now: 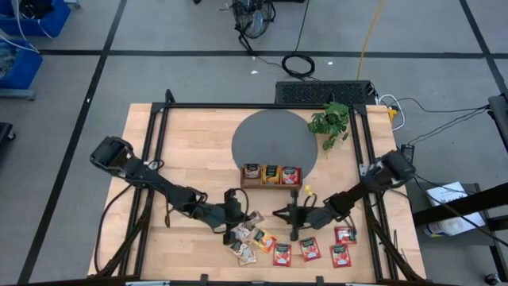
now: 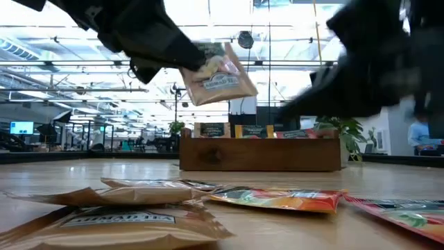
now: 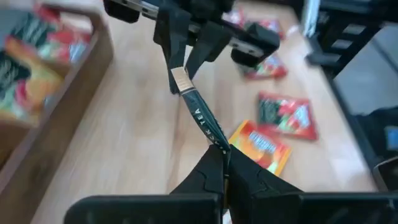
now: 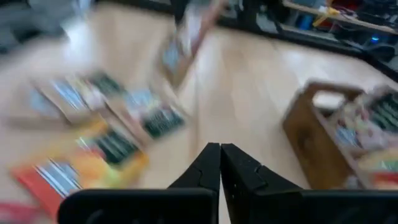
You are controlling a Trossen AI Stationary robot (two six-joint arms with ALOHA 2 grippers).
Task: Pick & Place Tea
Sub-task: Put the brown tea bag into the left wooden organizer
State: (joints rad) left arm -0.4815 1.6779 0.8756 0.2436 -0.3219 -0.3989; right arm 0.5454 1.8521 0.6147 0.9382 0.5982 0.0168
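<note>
Two dark arms reach in over the wooden desk (image 1: 190,159), their hands meeting near its front middle. The left hand (image 1: 235,208) is clamped on one beige-green tea sachet (image 2: 216,78), gripping it by an edge; in the low view that sachet hangs tilted in the air, clear of the desk surface, in front of the wooden tray (image 2: 260,154). In the left wrist view the same sachet shows edge-on, rising out of the pinched fingers (image 3: 208,174).

The right hand (image 1: 292,216) sits just beside it, to the right, with its fingers (image 4: 208,168) pressed together and nothing between them.

Below the two hands the other sachets lie flat on the desk: a small pile of beige-green sachets (image 1: 244,246), an orange-yellow sachet (image 1: 265,241) next to them, and four red sachets (image 1: 309,249) spread toward the right.

Behind the hands, the tray stands on the edge of a round grey mat (image 1: 274,139), with one sachet of each kind upright in its three slots. A small green plant (image 1: 332,121) stands by the mat's right side.
</note>
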